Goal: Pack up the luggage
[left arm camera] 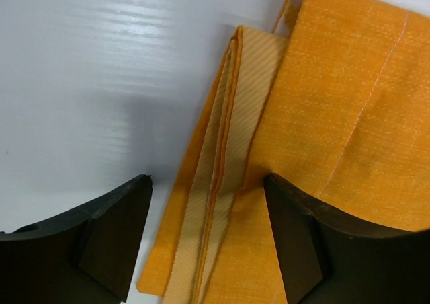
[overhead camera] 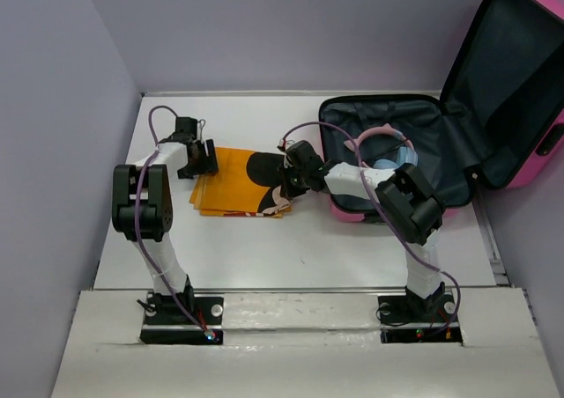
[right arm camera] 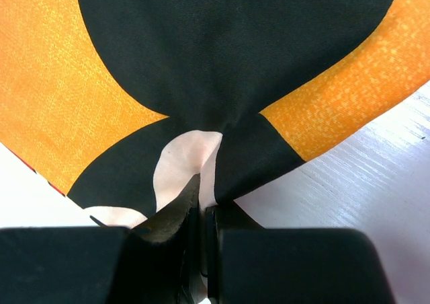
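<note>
The right gripper (right arm camera: pixel 201 196) is shut tight. It pinches the orange cloth (overhead camera: pixel 231 182) at the cloth's 3 o'clock edge. The left gripper (left arm camera: pixel 208 203) is wide open around the cloth's folded 9 o'clock edge and is not squeezing it. The pink luggage (overhead camera: pixel 504 90) lies open at the table's (overhead camera: pixel 291 248) 2 o'clock corner.

Bright, even light is thrown from above. In the left wrist view, streaked glare is seen on the white table (left arm camera: pixel 101 48), and a soft grey shadow is cast beside the fingers (left arm camera: pixel 111 243) of the left gripper (left arm camera: pixel 207 196), which are slightly blurred. The orange cloth (left arm camera: pixel 349 116) is rendered sharply, its weave resolved.
</note>
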Available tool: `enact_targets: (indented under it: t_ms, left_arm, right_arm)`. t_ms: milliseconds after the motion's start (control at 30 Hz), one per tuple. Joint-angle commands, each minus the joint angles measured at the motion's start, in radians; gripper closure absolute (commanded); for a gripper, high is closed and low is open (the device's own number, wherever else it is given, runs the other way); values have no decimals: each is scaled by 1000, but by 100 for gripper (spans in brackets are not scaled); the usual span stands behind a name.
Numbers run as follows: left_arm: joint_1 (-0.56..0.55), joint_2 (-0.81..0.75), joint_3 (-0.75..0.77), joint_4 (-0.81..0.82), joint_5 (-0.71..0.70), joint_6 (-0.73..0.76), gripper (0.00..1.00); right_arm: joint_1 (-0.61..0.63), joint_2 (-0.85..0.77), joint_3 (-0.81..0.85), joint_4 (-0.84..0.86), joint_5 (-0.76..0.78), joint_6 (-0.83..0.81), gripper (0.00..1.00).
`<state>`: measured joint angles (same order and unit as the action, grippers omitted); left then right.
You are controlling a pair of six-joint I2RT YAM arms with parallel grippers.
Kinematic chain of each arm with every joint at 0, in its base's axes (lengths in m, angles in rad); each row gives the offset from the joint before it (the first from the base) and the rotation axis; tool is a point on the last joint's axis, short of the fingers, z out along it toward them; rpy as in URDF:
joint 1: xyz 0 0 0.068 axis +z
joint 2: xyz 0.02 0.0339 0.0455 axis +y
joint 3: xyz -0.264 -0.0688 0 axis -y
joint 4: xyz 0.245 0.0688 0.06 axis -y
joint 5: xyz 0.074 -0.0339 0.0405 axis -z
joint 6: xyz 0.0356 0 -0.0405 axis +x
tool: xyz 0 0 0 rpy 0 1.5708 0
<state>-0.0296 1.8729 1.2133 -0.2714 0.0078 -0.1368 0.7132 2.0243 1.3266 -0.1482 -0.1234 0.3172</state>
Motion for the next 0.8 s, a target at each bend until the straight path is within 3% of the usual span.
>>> enact_targets:
  t_ms: [0, 67, 167, 367, 433, 533, 767]
  left_arm:
    - [-1, 61, 28, -15, 118, 28, 23]
    - [-1, 98, 20, -14, 147, 31, 28]
    - [-3, 120, 14, -32, 161, 32, 50]
    - [-1, 109, -21, -46, 222, 28, 76]
    - [-1, 95, -28, -46, 224, 23, 94]
    - [-1, 59, -23, -48, 244, 19, 94]
    - [-1, -193, -47, 23, 368, -44, 94]
  right_arm:
    - [-4, -22, -24, -1, -13, -15, 93]
    - [-4, -24, -26, -1, -10, -13, 93]
    - [-4, -41, -32, -1, 2, -12, 93]
    - [-4, -96, -44, -2, 21, -6, 93]
    - [-4, -116, -47, -2, 25, -3, 93]
    - [-4, -139, -50, 7, 28, 3, 93]
    - [-4, -269, -20, 38, 42, 11, 93]
